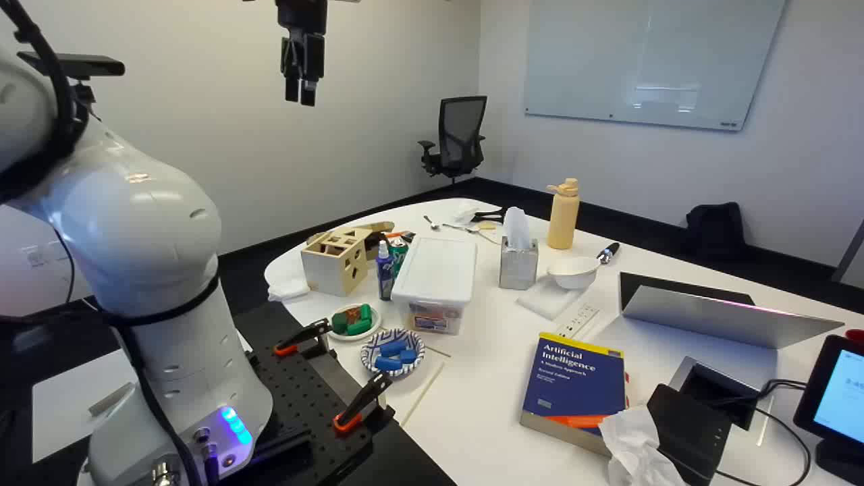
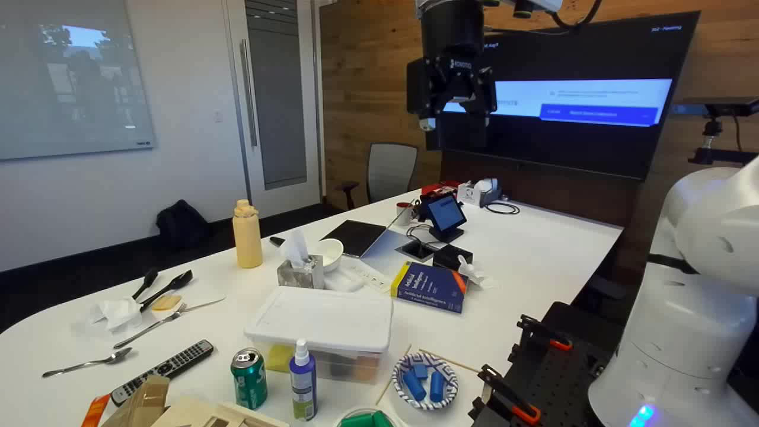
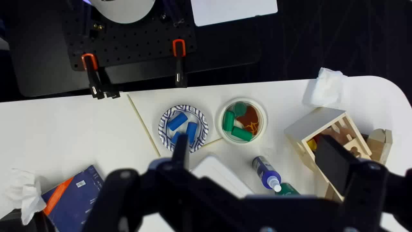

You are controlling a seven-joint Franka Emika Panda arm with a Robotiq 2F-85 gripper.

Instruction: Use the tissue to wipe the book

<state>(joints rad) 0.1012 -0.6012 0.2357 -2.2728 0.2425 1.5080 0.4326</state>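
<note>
The black two-fingered end effector [image 2: 456, 127] hangs well above the white worktop [image 1: 482, 412], fingers spread wide; in an exterior view its tips blend into the black wall screen [image 2: 593, 153]. In the wrist view it hides part of the thick blue book [image 3: 75, 200] lying on the worktop, and the frame crops more. A crumpled white tissue [image 1: 633, 445] beside the book masks one corner; whether they touch is unclear.

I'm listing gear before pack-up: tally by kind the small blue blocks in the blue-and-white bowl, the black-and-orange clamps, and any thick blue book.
Small blue blocks: 3
Black-and-orange clamps: 2
Thick blue book: 1
Total: 6
</note>
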